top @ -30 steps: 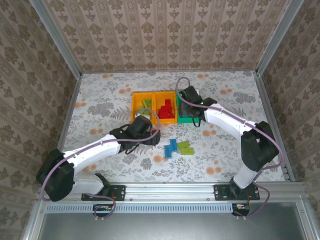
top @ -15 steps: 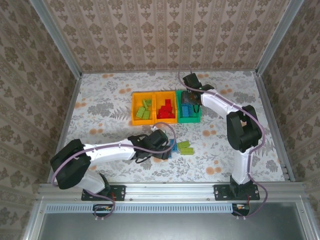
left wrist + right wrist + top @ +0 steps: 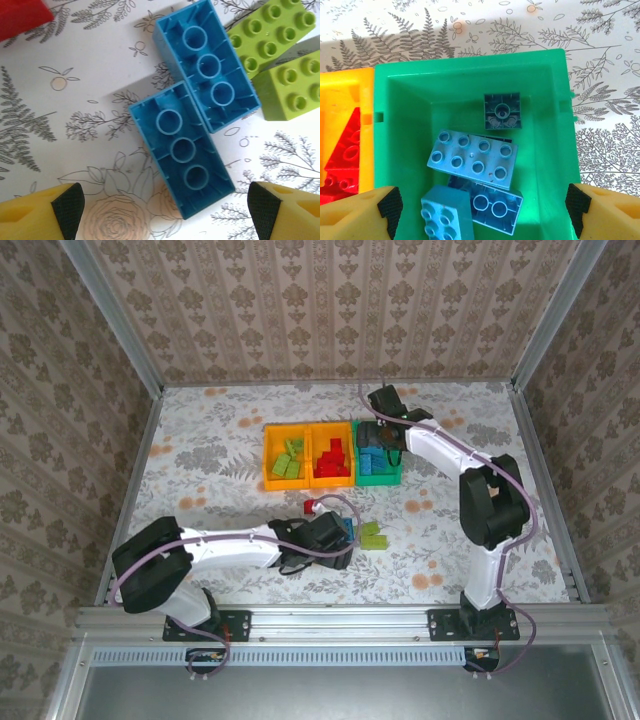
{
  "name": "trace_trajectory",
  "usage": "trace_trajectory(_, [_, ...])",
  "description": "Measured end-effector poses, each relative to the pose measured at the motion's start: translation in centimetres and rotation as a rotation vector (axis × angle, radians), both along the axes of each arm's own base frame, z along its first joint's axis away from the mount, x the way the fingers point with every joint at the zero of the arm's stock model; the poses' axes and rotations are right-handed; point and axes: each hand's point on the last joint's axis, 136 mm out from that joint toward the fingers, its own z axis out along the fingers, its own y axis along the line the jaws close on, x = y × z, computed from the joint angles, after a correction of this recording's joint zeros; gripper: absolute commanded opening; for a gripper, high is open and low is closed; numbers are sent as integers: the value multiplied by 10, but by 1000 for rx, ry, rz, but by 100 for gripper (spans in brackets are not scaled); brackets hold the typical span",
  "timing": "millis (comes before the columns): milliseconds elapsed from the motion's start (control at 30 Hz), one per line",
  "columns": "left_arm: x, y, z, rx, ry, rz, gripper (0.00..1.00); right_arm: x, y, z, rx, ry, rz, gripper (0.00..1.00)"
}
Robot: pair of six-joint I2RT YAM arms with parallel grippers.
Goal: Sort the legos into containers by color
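Note:
Two blue legos point(image 3: 182, 150) point(image 3: 207, 65) lie hollow side up on the table, touching each other. My left gripper point(image 3: 166, 209) hovers open over the nearer one, a pad on either side. Two lime green legos point(image 3: 267, 35) lie just beyond them, and a red lego point(image 3: 313, 506) sits apart. The green container point(image 3: 545, 75) holds several blue legos point(image 3: 472, 157), and my right gripper point(image 3: 484, 207) is open above it, holding nothing. From above, the left gripper point(image 3: 338, 538) covers the loose blue legos point(image 3: 347, 528) and the right gripper point(image 3: 375, 440) hangs over the green container point(image 3: 392, 476).
The three containers stand in a row at mid-table: an orange-yellow one point(image 3: 268, 455) with lime green legos, an orange-yellow one point(image 3: 312, 453) with red legos, then the green one. The floral tablecloth point(image 3: 200, 450) ends at metal rails and papered walls.
My left arm has swung from near the containers toward the near centre and come down over the loose blue legos, uncovering a red lego. The right arm has folded in, its gripper staying over the green container.

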Motion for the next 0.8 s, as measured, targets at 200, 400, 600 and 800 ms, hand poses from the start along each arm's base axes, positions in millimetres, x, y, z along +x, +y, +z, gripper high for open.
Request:
trace_trajectory(200, [-2,-10,-6,-6,17,16,87,-6,-2,10,8,-17,1,89])
trace_trajectory(400, [0,-11,-20,40,40,54,72,-16,-6,6,2,-3,1,89])
trace_trajectory(600, [3,-11,-22,68,38,74,52,-25,-10,10,5,-10,1,89])
trace_trajectory(800, [4,-7,-23,89,31,81,35,-30,-12,21,15,-39,1,89])
